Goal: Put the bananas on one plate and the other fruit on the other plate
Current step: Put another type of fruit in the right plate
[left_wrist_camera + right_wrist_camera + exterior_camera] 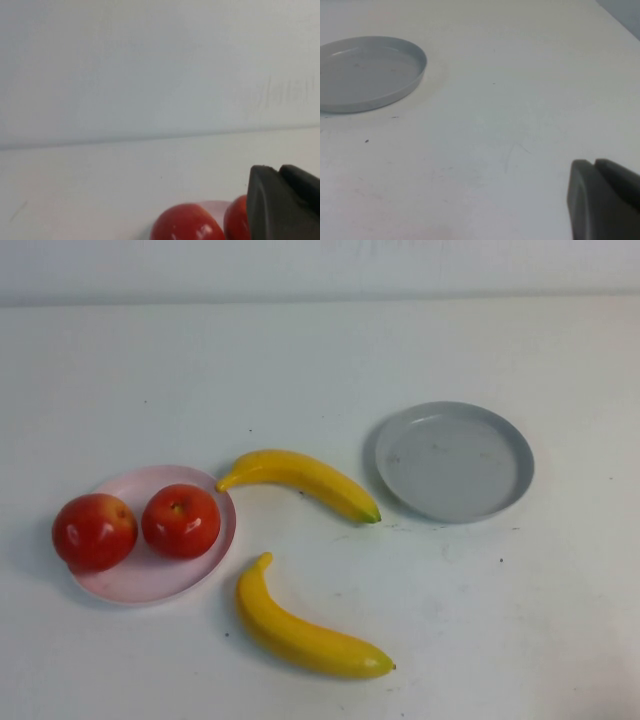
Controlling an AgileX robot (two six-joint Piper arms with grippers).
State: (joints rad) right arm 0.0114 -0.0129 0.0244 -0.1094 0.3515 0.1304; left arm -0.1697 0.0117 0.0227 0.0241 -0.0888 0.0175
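High view, apples: two red apples (181, 521) sit on the pink plate (150, 580); one (94, 531) overhangs the rim on the side away from the grey plate, so that half looks done.
High view, bananas: both lie on the table (320, 360), not on any plate. One banana (300, 478) lies between the two plates, its green tip just beside the grey plate (455, 461); the other banana (303, 630) lies nearer the robot than the grey plate.
High view, handling: the bananas look glossy and stiff, probably light and slippery; a grip across the thick middle of the curve seems safest, since the tapered ends could squirt out.
High view, room: the table around the grey plate is open, and its low raised rim asks for only a small lift; neither arm shows here.
Left wrist view: the left gripper (285, 205) shows as a dark block at the frame's edge, close above the apples; its fingers are shut.
Right wrist view: the right gripper (602, 200) hangs over bare table, well apart from the grey plate (367, 72); its fingers are shut too.
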